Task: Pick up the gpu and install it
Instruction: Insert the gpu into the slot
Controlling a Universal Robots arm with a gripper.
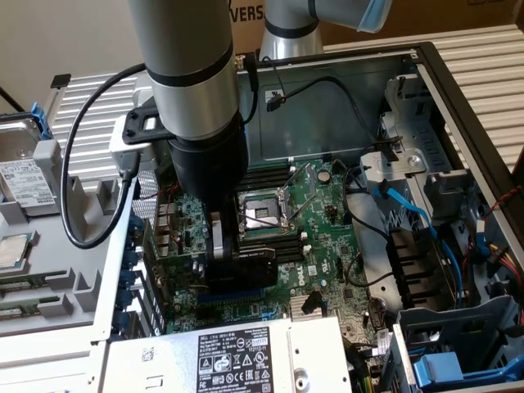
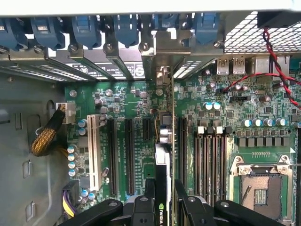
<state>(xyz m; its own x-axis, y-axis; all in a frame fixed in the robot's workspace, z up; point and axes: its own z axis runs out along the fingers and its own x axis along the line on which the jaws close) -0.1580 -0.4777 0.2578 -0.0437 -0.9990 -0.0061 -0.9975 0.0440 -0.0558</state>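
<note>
**Gpu clamped on edge over the board**

My gripper (image 2: 164, 188) is narrowed onto the gpu (image 2: 162, 162), its matte black fingers (image 2: 150, 190) pressing on either side of the card's thin upper edge. The card stands upright, and I see it edge-on as a slim pale strip. I cannot tell whether its lower edge sits in a slot.

Long black slots (image 2: 129, 155) run parallel close on both sides of it, leaving little room sideways. A white slot (image 2: 91, 150) lies further off. On the other side are four memory slots (image 2: 209, 160) and the square metal socket (image 2: 261, 186), all on the green board (image 2: 136, 101).

At the far end, the silver bracket (image 2: 163, 75) meets the rear wall under a row of blue plastic latches (image 2: 127, 28). Twisted red-and-black wires (image 2: 277, 61) cross well apart from the card. In the exterior view a flat grey power supply (image 1: 237, 360) lies near the gpu.
</note>
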